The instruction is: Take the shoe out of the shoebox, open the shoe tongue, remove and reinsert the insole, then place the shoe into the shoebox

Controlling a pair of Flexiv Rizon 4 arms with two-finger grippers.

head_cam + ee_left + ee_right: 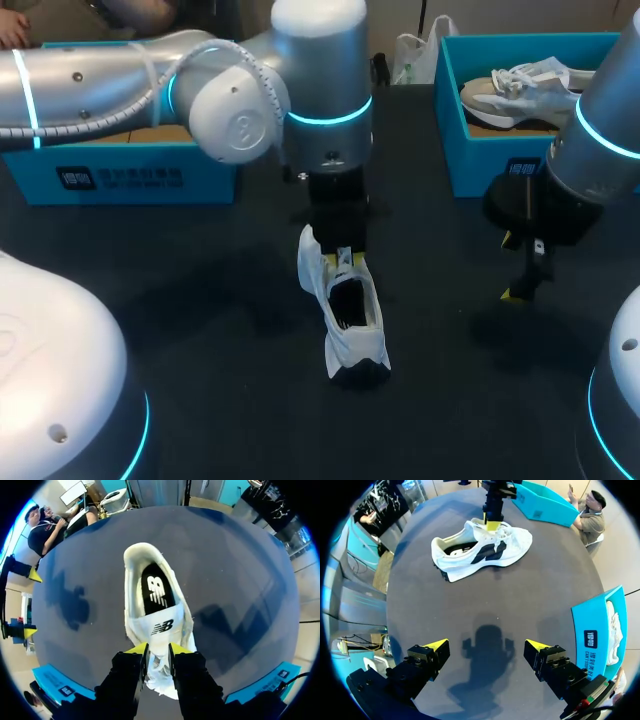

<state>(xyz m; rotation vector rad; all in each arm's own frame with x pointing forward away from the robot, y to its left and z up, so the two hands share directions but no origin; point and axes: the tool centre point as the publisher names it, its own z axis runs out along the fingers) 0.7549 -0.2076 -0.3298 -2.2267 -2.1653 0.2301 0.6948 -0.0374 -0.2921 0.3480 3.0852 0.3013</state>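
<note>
And the left claw grips the white shoe by its tongue; right claw hangs wide open over the table.

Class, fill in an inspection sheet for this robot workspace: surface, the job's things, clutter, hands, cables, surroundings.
Surface: dark table.
Job's things: white shoe on its sole mid-table, dark insole inside; blue shoebox far left; second blue shoebox far right, holding another shoe.
Clutter: white bag at the far edge between the boxes.
Hands: left hand shut on the shoe's tongue area; right hand open above bare table, apart from the shoe.
Cables: white spiral wrap along the left arm.
Surroundings: nothing seen reaching over the table.
</note>
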